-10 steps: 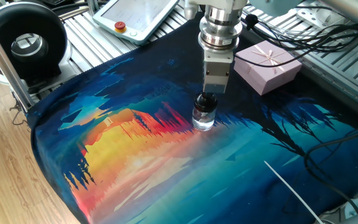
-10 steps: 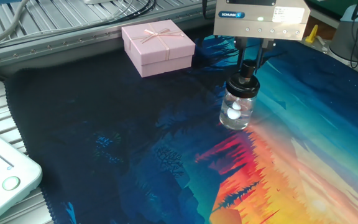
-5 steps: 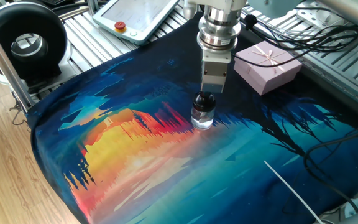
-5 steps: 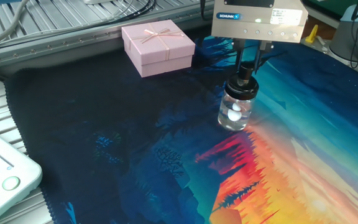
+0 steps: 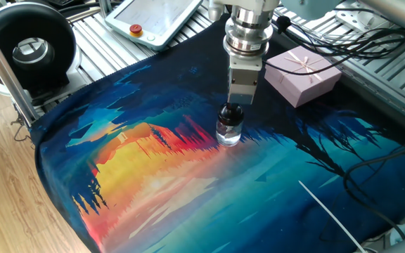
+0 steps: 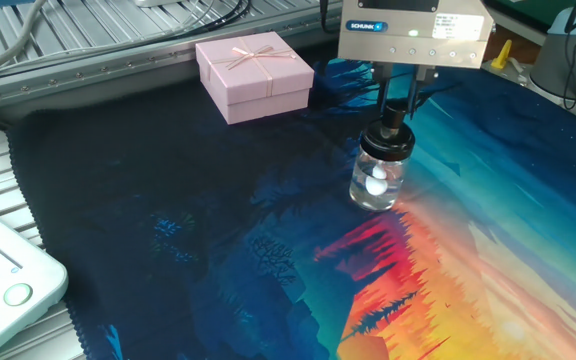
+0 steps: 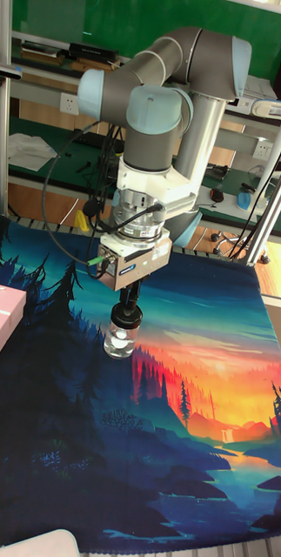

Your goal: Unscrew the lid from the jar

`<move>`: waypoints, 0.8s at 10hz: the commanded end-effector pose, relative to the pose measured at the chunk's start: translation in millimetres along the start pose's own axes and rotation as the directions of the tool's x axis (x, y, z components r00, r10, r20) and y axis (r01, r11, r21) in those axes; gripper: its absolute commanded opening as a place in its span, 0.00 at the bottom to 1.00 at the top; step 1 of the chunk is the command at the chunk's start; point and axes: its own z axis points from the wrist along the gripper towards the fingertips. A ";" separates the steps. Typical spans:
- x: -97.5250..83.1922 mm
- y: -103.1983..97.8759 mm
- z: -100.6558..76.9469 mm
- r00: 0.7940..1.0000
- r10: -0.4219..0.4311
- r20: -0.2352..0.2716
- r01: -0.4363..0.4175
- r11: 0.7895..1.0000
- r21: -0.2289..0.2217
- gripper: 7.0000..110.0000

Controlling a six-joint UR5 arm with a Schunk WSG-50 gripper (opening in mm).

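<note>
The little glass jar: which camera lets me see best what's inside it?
The other fixed view: the jar is closest there, and white round pieces show through the glass. In one fixed view the jar is small and its contents unclear. In the tall fixed view the jar shows only faint whitish contents.

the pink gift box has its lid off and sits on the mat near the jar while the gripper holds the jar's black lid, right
Not quite. The pink gift box is closed, its ribbon bow tied on top, as the other fixed view shows. The rest holds: it sits on the mat near the jar, and the gripper is closed on the jar's black lid.
</note>
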 end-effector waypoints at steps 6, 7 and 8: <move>-1.5 3.8 -1.2 0.996 -0.085 0.008 0.085 0.996 -0.018 0.00; -1.2 3.4 -0.7 0.996 -0.089 0.006 0.089 0.996 -0.017 0.00; -1.0 2.9 -0.1 0.996 -0.092 0.005 0.092 0.996 -0.016 0.00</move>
